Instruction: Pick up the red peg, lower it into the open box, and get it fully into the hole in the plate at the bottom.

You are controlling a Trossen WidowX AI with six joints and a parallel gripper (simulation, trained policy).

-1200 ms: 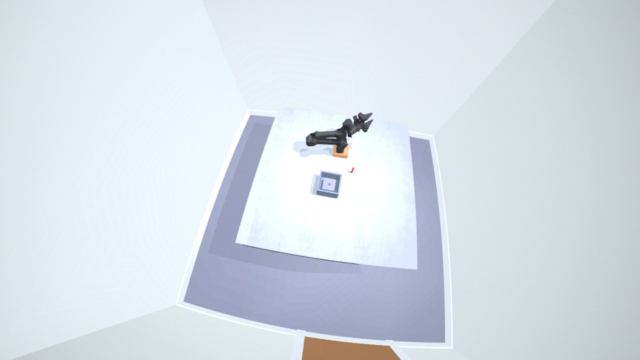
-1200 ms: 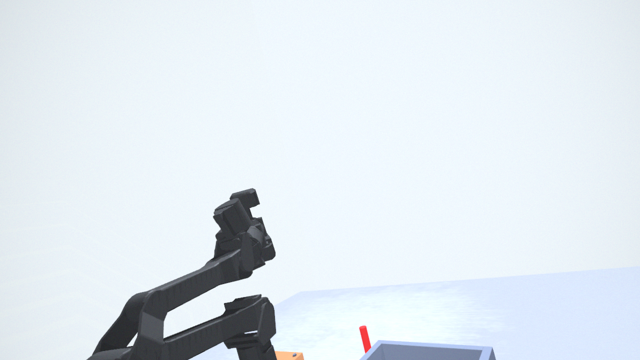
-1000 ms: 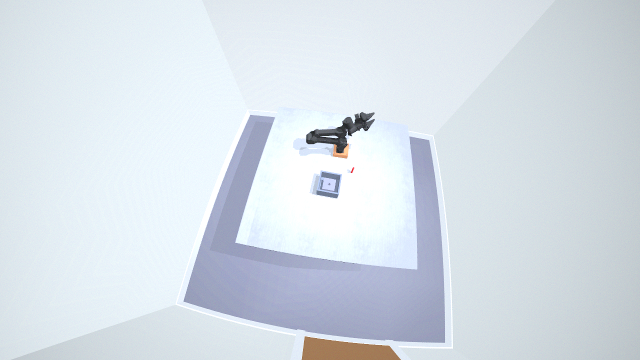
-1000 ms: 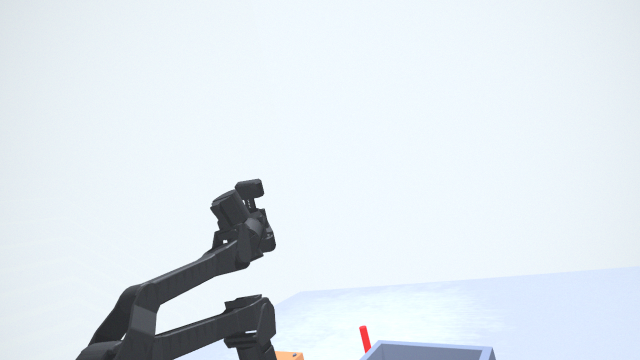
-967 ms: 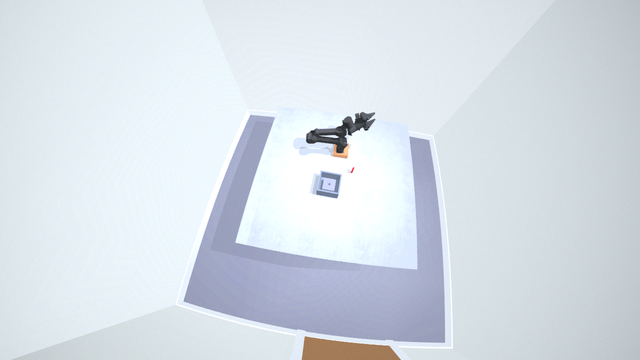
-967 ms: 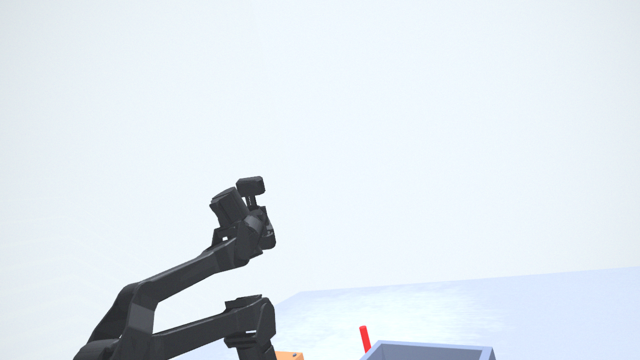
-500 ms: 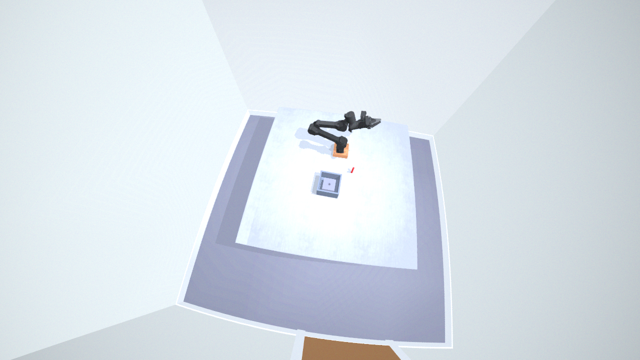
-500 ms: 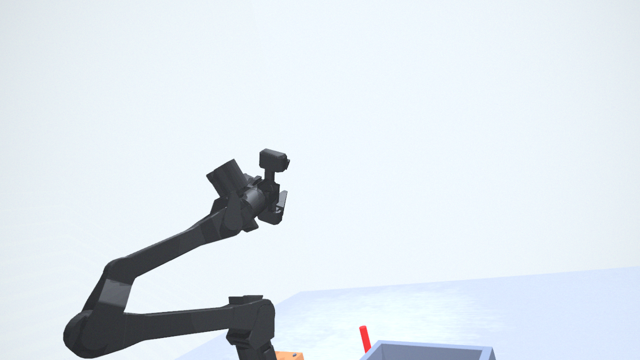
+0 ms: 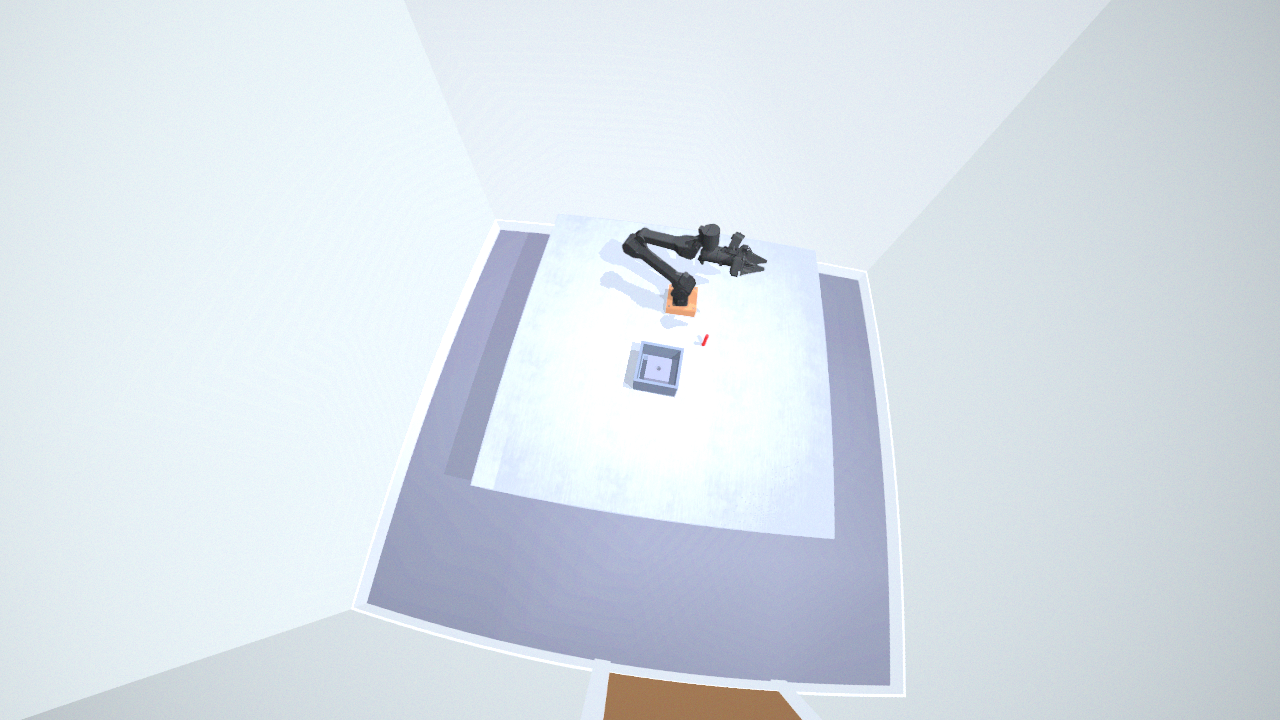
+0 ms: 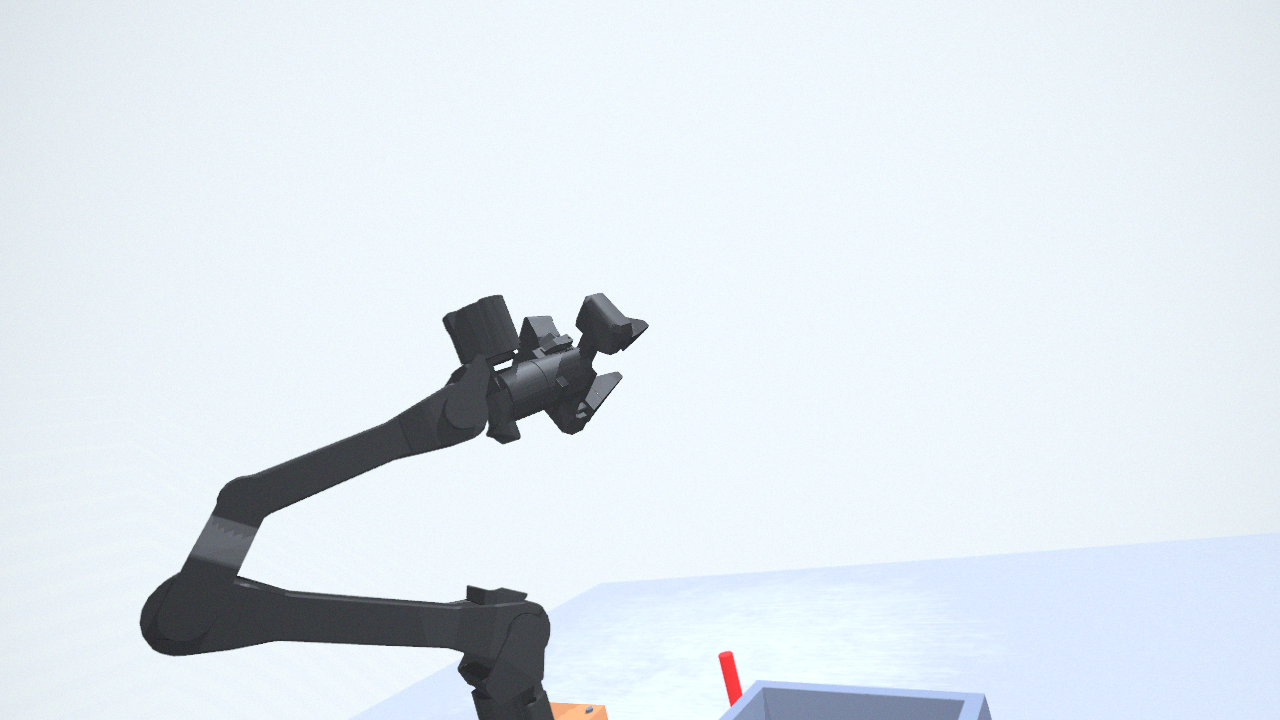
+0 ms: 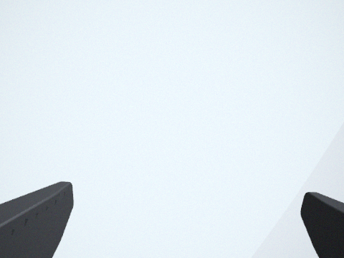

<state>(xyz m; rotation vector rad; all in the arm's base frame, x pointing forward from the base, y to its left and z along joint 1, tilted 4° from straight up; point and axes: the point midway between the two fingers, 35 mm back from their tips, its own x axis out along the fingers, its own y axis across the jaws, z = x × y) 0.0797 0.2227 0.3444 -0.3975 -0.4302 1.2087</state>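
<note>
1. Fingers spread wide, nothing between them; held high, well apart from the red peg.
2. Peg outside the open box, near it on the desk; appears upright.
3. Risk: wrist view shows neither peg nor box; a descent on this aim would likely miss.
4. Risk: a sideways approach could topple the peg; an off-centre grip could tilt it against the box wall or hole edge.
5. Box: plate at bottom, small dark hole; no peg inside.

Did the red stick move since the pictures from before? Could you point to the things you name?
No, the red peg (image 9: 705, 340) (image 10: 730, 678) has not moved: in both top and exterior views it stands in the same place beside the open box (image 9: 656, 388) (image 10: 868, 689).
</note>
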